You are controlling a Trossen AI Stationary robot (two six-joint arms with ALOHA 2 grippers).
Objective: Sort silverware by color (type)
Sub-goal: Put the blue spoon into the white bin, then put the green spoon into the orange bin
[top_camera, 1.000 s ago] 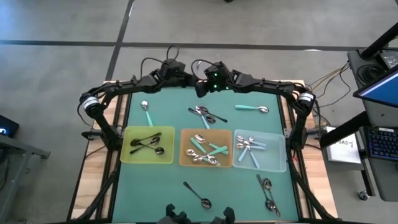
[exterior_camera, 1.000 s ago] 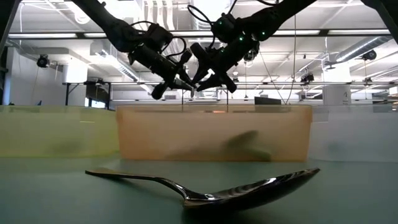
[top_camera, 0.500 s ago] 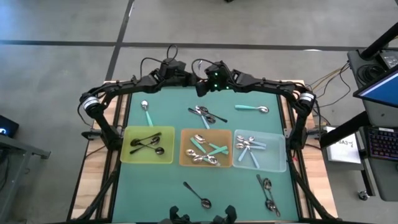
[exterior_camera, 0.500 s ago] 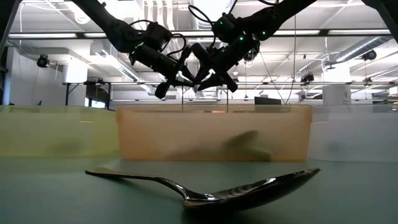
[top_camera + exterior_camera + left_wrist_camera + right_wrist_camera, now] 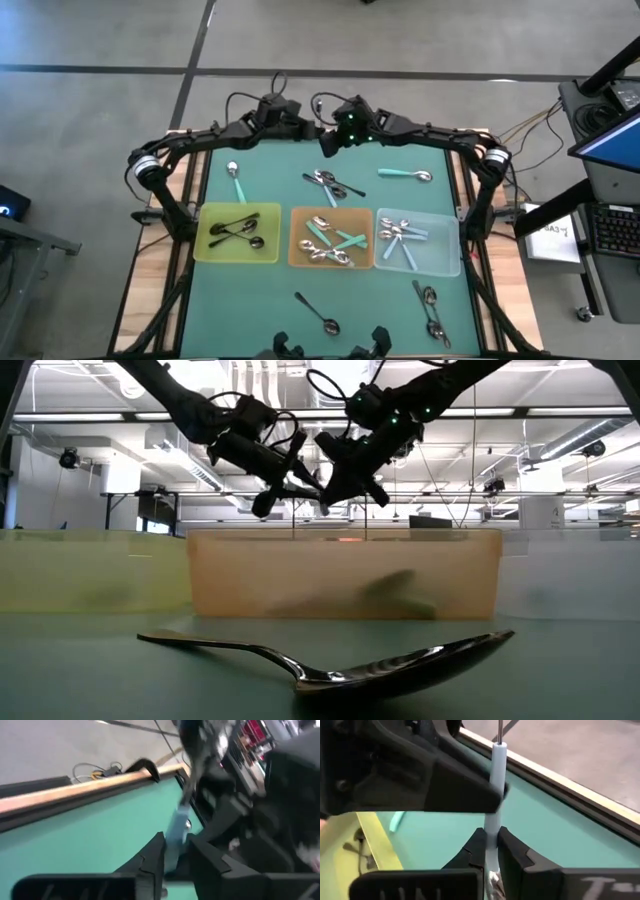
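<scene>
Pale blue plastic marks the handle of the spoon [image 5: 494, 795] you have between the two arms, held high above the far edge of the teal-green table mat [image 5: 270, 175]. Your right gripper [image 5: 489, 851] has its two dark fingers pinched tight on that handle, with the thin metal neck sticking out past the other arm's claw. Your left gripper [image 5: 172, 857] meets it at the same spot, its fingers standing a little apart on either side of the pale handle; whether they touch it you cannot tell. In the low view both grippers hang close together above the orange tray.

Below, three trays sit in a row across the middle of the mat. The yellow tray [image 5: 205, 245] holds black-handled spoons [image 5: 238, 230], the orange tray [image 5: 297, 250] holds teal-handled spoons [image 5: 335, 240], and the clear tray [image 5: 447, 255] holds pale-blue-handled spoons [image 5: 400, 235].

Loose pieces lie on the mat: a teal-handled spoon [image 5: 236, 180] beyond the yellow tray, a small heap of spoons [image 5: 330, 183] beyond the orange tray, another teal-handled spoon [image 5: 405, 175] beyond the clear tray, one black-handled spoon [image 5: 318, 313] on the near side, and a cluster of dark spoons [image 5: 431, 312] near the near right corner.
</scene>
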